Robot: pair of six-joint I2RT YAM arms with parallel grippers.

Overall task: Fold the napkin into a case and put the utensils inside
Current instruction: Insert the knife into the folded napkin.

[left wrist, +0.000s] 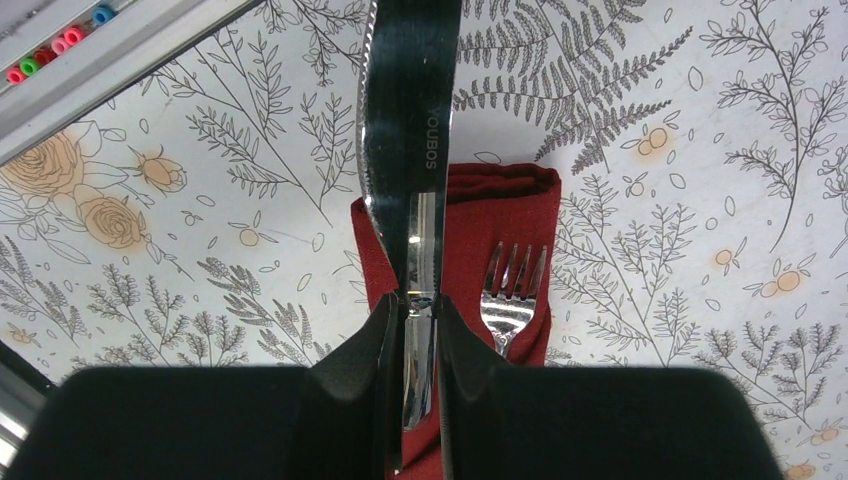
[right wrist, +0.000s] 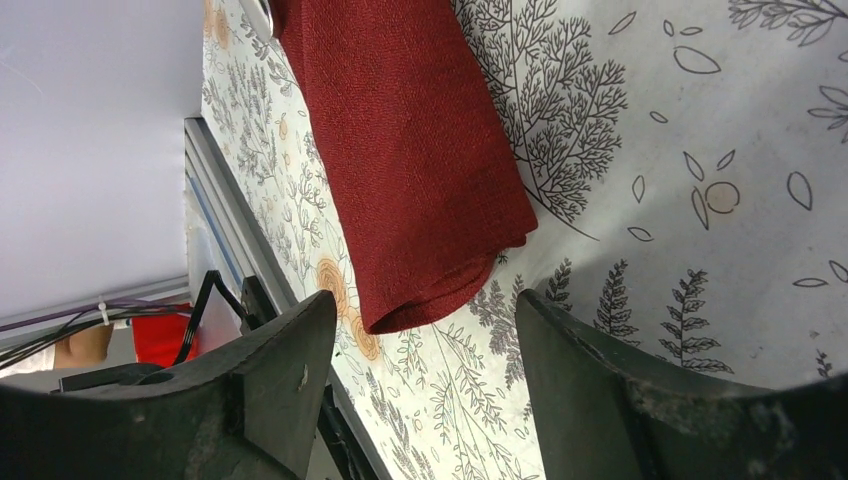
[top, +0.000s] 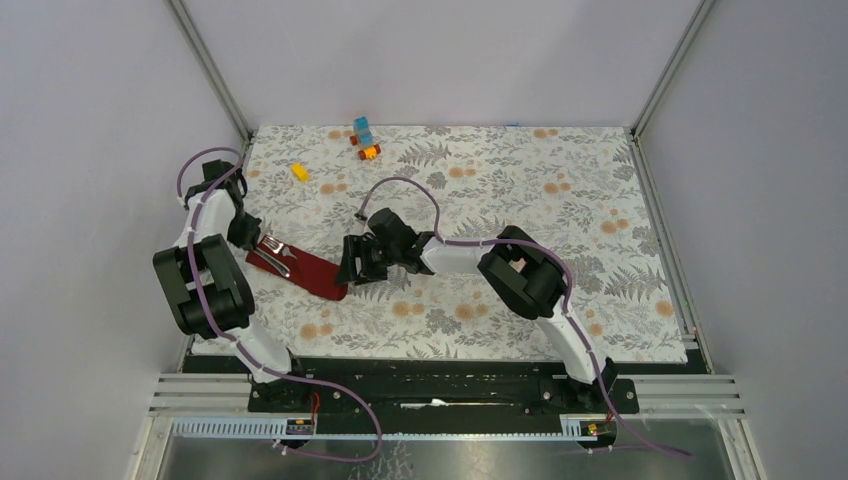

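The napkin lies folded as a narrow dark red case (top: 312,273) on the left of the table. In the left wrist view my left gripper (left wrist: 420,305) is shut on the knife (left wrist: 410,130), whose blade reaches out over the case (left wrist: 485,215). The fork (left wrist: 515,295) lies on the cloth to the knife's right, with its handle end hidden behind my finger. My right gripper (top: 350,262) stands open just off the case's near right end (right wrist: 410,150), with nothing between its fingers (right wrist: 290,350).
Blue and orange toy blocks (top: 364,137) and a yellow block (top: 299,171) sit at the back of the flowered tablecloth (top: 520,200). The metal frame rail (left wrist: 120,60) runs close to the left of the case.
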